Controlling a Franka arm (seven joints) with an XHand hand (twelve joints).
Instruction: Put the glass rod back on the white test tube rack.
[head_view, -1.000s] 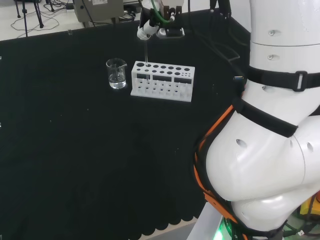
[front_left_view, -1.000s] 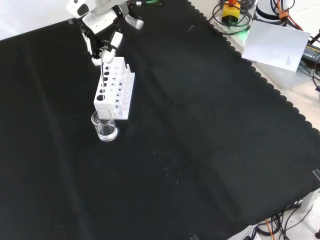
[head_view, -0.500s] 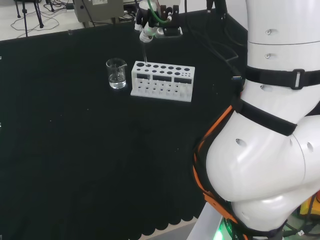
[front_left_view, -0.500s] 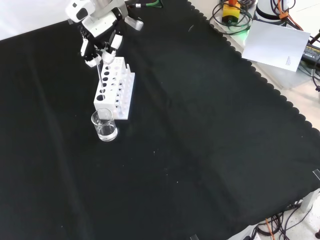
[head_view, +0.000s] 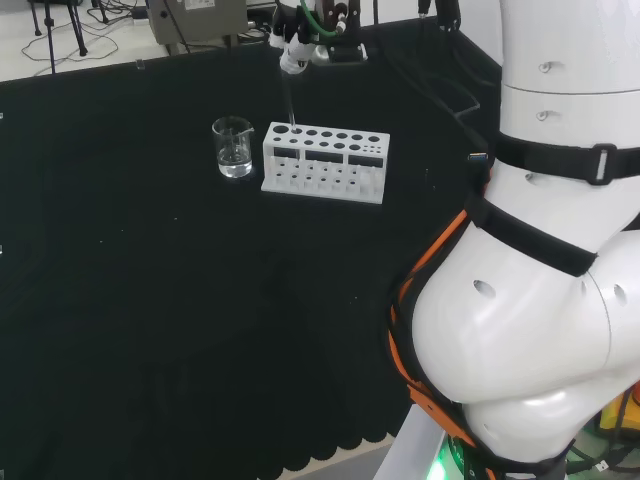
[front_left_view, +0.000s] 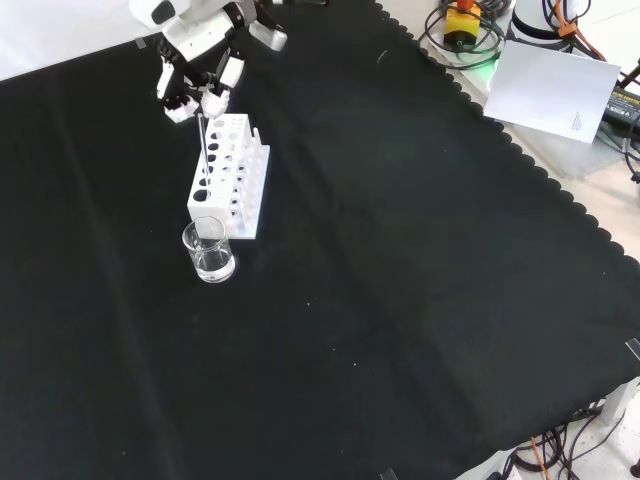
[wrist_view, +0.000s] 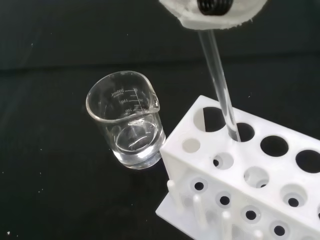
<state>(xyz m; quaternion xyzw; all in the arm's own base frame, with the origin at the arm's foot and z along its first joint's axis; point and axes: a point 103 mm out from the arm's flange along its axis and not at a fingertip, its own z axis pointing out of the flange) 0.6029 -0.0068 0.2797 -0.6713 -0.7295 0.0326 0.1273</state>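
Hand: the hand comes in from the top of the front view, high over the far end of the rack, its fingers pointing down and spread a little apart; in the head view the hand sits above the rack's left end.
Grip: in the front view the rod's top comes up by the fingers, and I cannot tell whether any fingertip touches it.
Wrist view: a blurred white part of the hand lies over the rod's upper end.
Rod: the glass rod stands nearly upright, slightly tilted, with its lower end down in a hole of the rack's top plate, in the second hole from the end nearest the beaker; in the front view the glass rod rises out of the rack toward the fingers.
Rack: the white test tube rack rests on the surface; seen from the head view, the rack lies lengthwise, left to right.
Beaker: a clear glass beaker stands just beside the rack's end, apart from it, with a little clear liquid at the bottom; in the head view the beaker is left of the rack.
Arm: the big white links stand at the right of the head view.
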